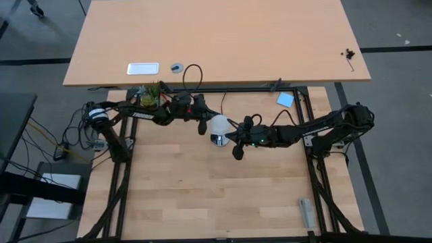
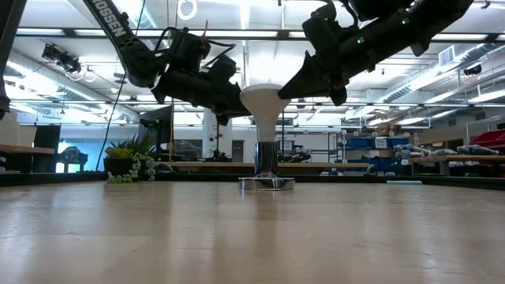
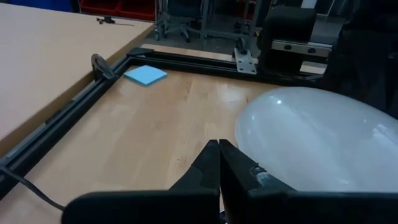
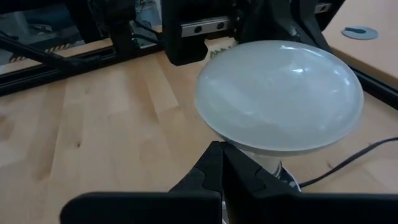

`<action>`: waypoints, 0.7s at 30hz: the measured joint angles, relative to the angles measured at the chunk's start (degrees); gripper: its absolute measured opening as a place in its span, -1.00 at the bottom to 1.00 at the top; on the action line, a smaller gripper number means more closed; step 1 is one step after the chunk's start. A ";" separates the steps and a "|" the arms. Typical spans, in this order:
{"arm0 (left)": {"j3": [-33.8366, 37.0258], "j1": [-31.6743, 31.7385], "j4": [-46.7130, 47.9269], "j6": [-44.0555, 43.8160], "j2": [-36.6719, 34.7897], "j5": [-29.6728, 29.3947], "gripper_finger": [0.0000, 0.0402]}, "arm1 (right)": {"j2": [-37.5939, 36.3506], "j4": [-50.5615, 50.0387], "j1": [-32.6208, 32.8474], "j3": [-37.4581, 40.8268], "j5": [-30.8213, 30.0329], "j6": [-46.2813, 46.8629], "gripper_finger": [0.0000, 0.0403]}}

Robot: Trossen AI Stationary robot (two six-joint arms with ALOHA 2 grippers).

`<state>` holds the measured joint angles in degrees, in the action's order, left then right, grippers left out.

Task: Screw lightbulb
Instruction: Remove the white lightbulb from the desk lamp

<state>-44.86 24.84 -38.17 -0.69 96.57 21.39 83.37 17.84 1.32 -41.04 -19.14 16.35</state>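
The white lightbulb [image 2: 264, 99] stands upright at mid-table, its wide globe on top and its silvery neck [image 2: 266, 158] down in the round socket disc [image 2: 266, 184]. My left gripper [image 3: 219, 149] is shut, with its tips at the globe's left edge [image 1: 202, 126] in the high view. My right gripper [image 4: 219, 152] is shut too. It comes in from the table's right, with its tips just under the globe's rim, beside the neck [image 1: 233, 140]. Both hang above the tabletop. My left gripper has its shut fingertips [image 2: 237, 106] close against the side of the globe; I cannot tell whether they touch it. My right gripper has its shut fingertips [image 4: 214, 158] right under the globe's rim [image 4: 249, 146], slanting down from the table's right; whether they touch is hidden.
A black cord [image 4: 348, 162] runs from the socket over the wood. A blue pad [image 1: 285, 100] lies at the far right by the black frame rail [image 3: 74, 109]. A small plant [image 1: 152, 94] stands at the far left. A grey object [image 1: 307, 210] lies near the right front.
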 joint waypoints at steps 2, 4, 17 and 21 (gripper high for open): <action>0.08 0.00 0.23 -0.02 -0.04 0.15 -1.00 | 0.00 -0.34 -0.02 0.00 -0.35 0.11 -0.96; 0.08 -0.02 0.43 -0.08 -0.07 0.28 -1.00 | 0.00 -0.44 -0.11 0.00 -0.47 0.48 -0.96; 0.15 -0.44 0.86 -1.03 -0.07 0.80 -1.00 | -0.03 -3.77 -2.02 0.04 -3.29 3.60 -0.96; 0.22 -0.63 1.44 -0.96 -0.04 1.68 -1.00 | -2.07 -7.52 -2.27 0.07 -4.25 3.27 -0.96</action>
<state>-44.64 24.21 -36.73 -1.65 96.53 23.06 81.31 10.32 -0.95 -40.97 -23.40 19.61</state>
